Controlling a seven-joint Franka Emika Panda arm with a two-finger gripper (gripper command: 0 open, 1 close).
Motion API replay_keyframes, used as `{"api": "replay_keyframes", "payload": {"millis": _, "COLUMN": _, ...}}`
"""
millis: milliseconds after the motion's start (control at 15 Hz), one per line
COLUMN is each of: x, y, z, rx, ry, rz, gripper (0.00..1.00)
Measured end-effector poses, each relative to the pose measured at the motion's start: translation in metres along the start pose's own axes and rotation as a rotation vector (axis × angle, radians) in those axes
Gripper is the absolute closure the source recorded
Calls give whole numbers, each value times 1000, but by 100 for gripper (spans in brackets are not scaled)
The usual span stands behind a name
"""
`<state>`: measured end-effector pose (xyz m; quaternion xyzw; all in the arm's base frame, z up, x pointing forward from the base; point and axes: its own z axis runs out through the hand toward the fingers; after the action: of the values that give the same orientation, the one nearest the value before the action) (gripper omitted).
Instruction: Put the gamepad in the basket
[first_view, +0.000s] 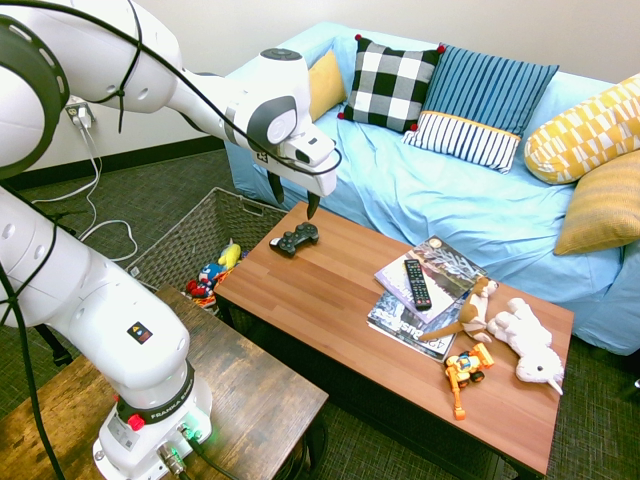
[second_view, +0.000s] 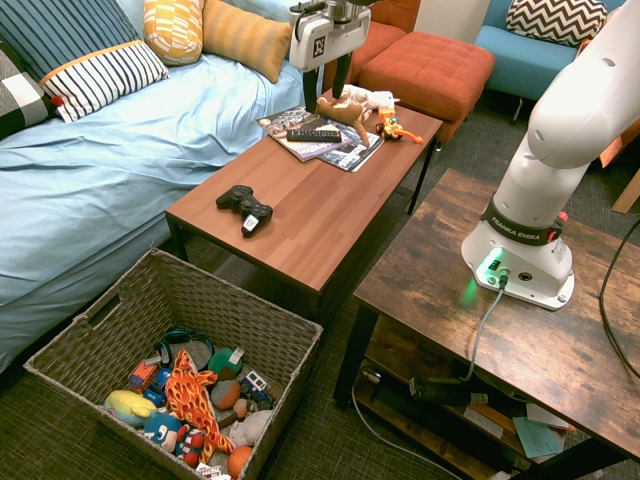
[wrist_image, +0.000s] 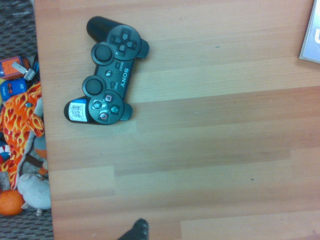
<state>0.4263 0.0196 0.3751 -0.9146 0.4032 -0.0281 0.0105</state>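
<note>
So the claw (first_view: 294, 199) hangs above the desk (first_view: 340, 300), pointing straight down with its fingers spread and nothing between them, so the step in hand looks like the reach for the gamepad (first_view: 294, 238). The pad lies flat and face-up near the desk's end, the end closest to the basket (second_view: 150, 290), which sits on the floor just below and beside that edge. To do it well, the robot probably wants to come down over the pad's middle body, between the two sticks, and pinch across the narrow waist rather than the horn handles, since those curve away and could squirt out. The white sticker on one handle is slick-looking too, so best avoided. Room-wise it's pretty friendly: bare wood all around the pad, and the remote (first_view: 417, 283), magazines (first_view: 410, 310) and plush toys (first_view: 520, 335) are well apart at the other end. The basket is already half full of toys (second_view: 190, 400), but its mouth is wide open, so a lift and a short carry past the desk edge should do it.
</note>
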Motion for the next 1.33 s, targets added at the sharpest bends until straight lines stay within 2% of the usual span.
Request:
{"api": "replay_keyframes", "payload": {"millis": 400, "x": -2, "y": -8, "z": 13, "rx": -14, "ry": -18, "rz": 45, "gripper": 0}}
{"api": "replay_keyframes", "payload": {"millis": 733, "x": -14, "y": -56, "z": 55, "rx": -23, "ry": -31, "rz": 122, "gripper": 0}}
{"api": "replay_keyframes", "payload": {"millis": 1333, "x": -1, "y": -135, "z": 146, "rx": -41, "ry": -64, "rz": 228, "gripper": 0}}
